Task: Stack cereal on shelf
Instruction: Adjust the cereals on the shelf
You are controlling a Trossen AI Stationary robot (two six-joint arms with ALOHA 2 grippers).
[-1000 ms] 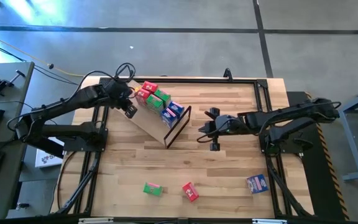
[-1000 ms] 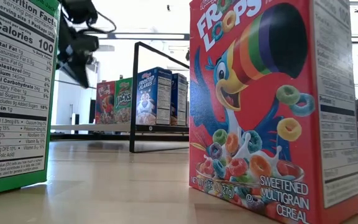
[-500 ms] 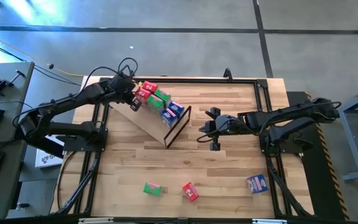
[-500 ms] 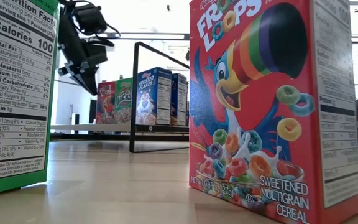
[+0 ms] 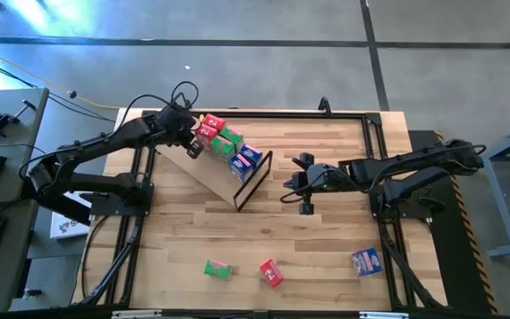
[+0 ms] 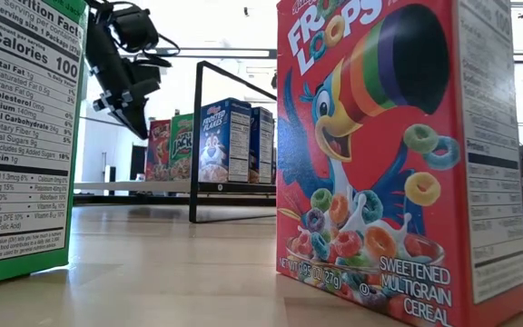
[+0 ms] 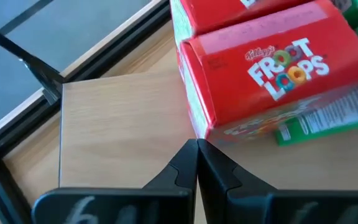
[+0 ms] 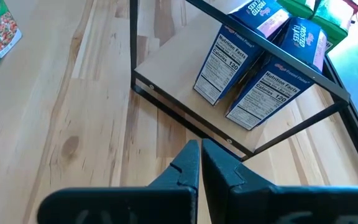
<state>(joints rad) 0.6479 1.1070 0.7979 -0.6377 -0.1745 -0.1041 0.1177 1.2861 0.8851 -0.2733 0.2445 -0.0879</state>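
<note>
I hold the left gripper [image 7: 196, 144], fingers pressed shut and empty, against the red cereal box [image 7: 272, 74] at the shelf's [image 5: 212, 175] ten o'clock end; pushing harder risks toppling the row.

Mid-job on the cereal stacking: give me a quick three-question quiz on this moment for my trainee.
1. True or false: the left gripper is shut, beside the red boxes on the shelf.
2. How many cereal boxes lie on the table, off the shelf? A) one B) three C) five
3. Fill in: the two boxes nearest the shelf's dark frame are ____ in colour.

Key
1. True; its fingers are pressed together by the Froot Loops box.
2. B: a green box, a red box, a blue box.
3. Blue.
</note>
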